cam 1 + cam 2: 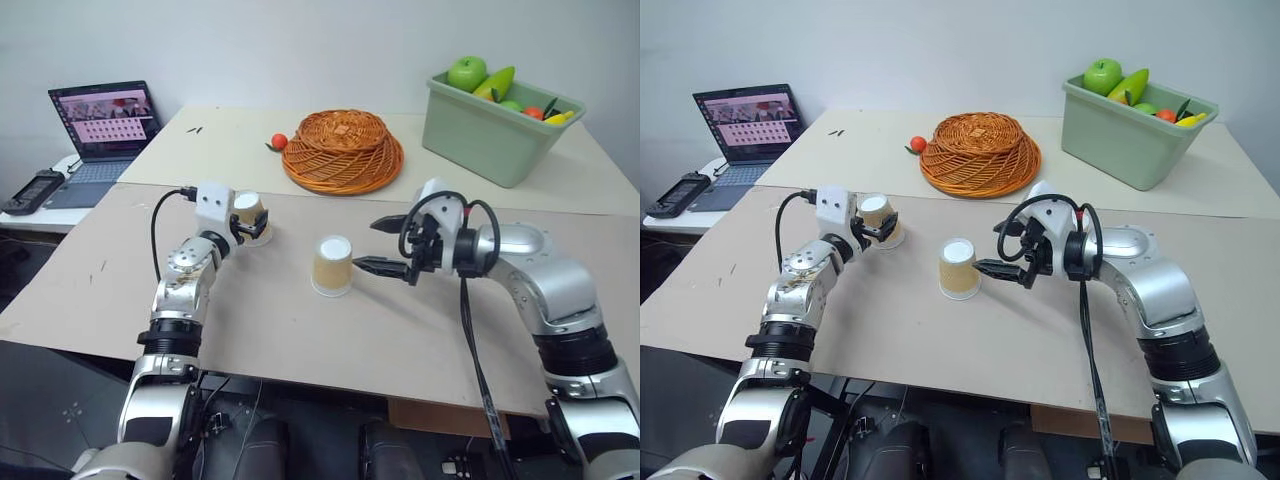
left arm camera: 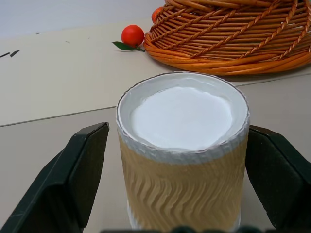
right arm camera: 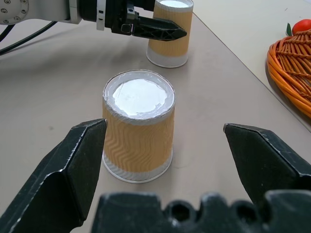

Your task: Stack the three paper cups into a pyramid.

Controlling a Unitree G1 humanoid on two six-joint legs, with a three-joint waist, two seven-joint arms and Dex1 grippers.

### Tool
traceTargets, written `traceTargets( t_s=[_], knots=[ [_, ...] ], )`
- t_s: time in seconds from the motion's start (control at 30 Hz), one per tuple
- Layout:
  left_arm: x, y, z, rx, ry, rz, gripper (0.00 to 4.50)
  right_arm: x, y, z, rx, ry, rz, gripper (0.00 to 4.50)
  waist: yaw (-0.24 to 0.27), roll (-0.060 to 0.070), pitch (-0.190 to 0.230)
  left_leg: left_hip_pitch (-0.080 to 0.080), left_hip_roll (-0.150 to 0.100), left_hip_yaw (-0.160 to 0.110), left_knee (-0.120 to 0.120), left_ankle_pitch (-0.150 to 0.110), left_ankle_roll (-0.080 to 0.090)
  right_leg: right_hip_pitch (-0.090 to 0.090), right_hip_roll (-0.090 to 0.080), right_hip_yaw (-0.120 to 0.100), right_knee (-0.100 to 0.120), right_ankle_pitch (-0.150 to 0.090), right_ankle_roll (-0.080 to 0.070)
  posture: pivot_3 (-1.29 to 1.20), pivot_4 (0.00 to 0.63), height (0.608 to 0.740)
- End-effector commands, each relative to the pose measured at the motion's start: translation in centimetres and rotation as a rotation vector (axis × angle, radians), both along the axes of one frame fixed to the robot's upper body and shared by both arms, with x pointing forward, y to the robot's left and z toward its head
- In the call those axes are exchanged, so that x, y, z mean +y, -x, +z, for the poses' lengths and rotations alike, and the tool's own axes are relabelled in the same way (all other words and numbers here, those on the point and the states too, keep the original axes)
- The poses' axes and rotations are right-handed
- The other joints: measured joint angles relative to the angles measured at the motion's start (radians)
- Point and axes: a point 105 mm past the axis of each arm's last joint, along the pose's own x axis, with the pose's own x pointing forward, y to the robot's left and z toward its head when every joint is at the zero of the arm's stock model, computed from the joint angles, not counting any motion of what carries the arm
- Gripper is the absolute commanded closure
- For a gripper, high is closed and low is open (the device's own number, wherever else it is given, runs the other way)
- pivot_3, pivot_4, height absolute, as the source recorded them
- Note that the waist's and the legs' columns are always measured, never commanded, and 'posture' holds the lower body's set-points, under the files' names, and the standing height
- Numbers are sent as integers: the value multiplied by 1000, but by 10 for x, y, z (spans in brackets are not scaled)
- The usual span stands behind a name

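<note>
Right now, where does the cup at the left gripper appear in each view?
Left eye view: the cup is left of centre, at the left gripper.
Right eye view: left of centre, left of the nearer cup.
Left wrist view: between the open fingers.
Right wrist view: behind the nearer cup.
Shared landmark: the wicker basket.

Pale wall (image 1: 300,40) behind two beige tables (image 1: 230,140).
</note>
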Motion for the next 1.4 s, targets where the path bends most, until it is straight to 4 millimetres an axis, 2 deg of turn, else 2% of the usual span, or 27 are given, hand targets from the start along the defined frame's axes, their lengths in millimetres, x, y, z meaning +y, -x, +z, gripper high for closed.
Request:
traceTargets(
  t_s=[0.03, 0.13, 0.33, 0.47, 0.6, 0.9, 1.07, 1.23, 1.4],
  knots=[
    [2, -3, 24, -76, 14, -4, 625, -2, 3, 14, -52, -11, -2, 0, 0, 0, 0, 0, 0, 0, 0, 0, 0, 0, 0, 0, 0, 0, 0, 0, 150, 628],
    [1, -2, 26, -88, 1, -16, 1462, -2, 3, 12, -49, -11, -4, 0, 0, 0, 0, 0, 0, 0, 0, 0, 0, 0, 0, 0, 0, 0, 0, 0, 150, 628],
    [-1, 5, 32, -127, -33, -66, 1462, -2, 4, 10, -39, -11, -7, 0, -1, 0, 0, 0, 0, 0, 0, 0, 0, 0, 0, 0, 0, 0, 0, 0, 150, 628],
    [-9, 20, 33, -140, -36, -199, 1462, -1, 4, 7, -32, -10, -9, 0, -4, 0, 0, 0, 1, 0, 0, 0, 0, 0, 0, 0, 0, 0, 0, 0, 150, 628],
    [-19, 38, 24, -77, -56, -411, 1462, -4, 4, 4, -27, -1, -29, 0, -7, 0, 0, 0, 2, 0, 0, 0, -1, 0, 0, 0, 0, 0, 0, 0, 150, 628],
    [-47, 61, 11, 38, -83, -717, 1462, -9, 5, 5, -39, 1, -57, 0, -13, 1, 0, 1, 0, 2, -1, 0, 0, 0, 2, 0, -4, 0, -1, 0, 150, 628],
    [-73, 73, -3, 114, -79, -871, 1462, -13, 7, 7, -43, -2, -77, 0, -15, 1, 0, 1, 0, 2, -1, 0, 0, 0, 2, 0, -3, 0, 0, 0, 150, 628],
    [-87, 84, -8, 157, -72, -966, 1462, -18, 10, 8, -46, 0, -99, 0, -16, 1, 0, 1, 0, 2, -1, 0, 0, 1, 2, 0, -3, -1, 0, 0, 150, 628],
    [-88, 85, -11, 174, -75, -981, 1462, -20, 11, 9, -49, 1, -113, 0, -18, 1, 0, 2, -1, 2, -1, 0, 0, 3, 2, 0, -5, -3, 2, 0, 150, 628]
  ],
)
